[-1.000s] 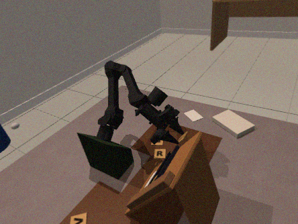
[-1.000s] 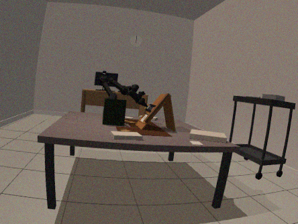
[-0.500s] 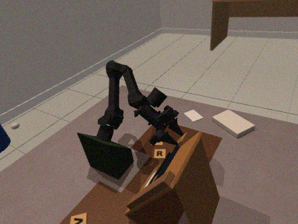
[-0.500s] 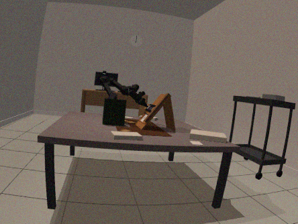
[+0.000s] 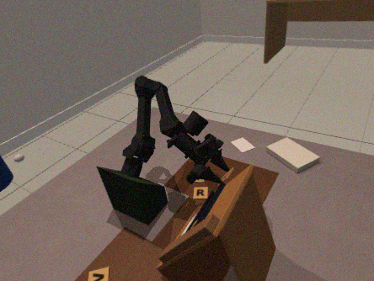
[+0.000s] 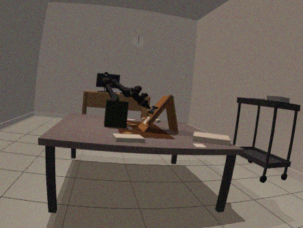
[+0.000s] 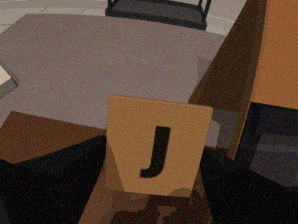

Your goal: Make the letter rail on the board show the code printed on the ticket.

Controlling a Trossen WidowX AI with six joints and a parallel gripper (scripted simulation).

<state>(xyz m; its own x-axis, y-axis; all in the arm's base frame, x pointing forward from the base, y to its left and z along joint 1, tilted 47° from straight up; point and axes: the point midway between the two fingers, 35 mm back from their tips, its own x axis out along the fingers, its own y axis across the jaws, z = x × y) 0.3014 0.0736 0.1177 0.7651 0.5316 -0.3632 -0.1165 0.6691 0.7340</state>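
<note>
My gripper (image 5: 227, 176) (image 7: 154, 149) is shut on a light wooden tile marked J (image 7: 131, 145). The tile is upright between the fingers, beside the sloping wooden board (image 5: 248, 210) (image 6: 174, 117) (image 7: 281, 55) at its far end in the top view. A dark strip (image 5: 209, 204) runs along the board's face, with a white piece (image 5: 189, 225) (image 6: 147, 120) nearer the lower edge; no print is legible. An R tile (image 5: 196, 193) lies on the brown mat behind the board's face. Another tile (image 5: 200, 181) shows partly beyond it. A tile that looks like V (image 5: 99, 275) lies near the frame's bottom edge.
A dark green panel (image 5: 130, 198) (image 6: 116, 115) stands across from the board, near the arm's base. A pale box (image 5: 291, 155) (image 6: 211, 138) and a white card (image 5: 243, 145) (image 6: 199, 145) lie on the counter (image 5: 328, 210) (image 6: 78, 131) (image 7: 75, 70). A dark cart (image 6: 268, 103) stands beyond.
</note>
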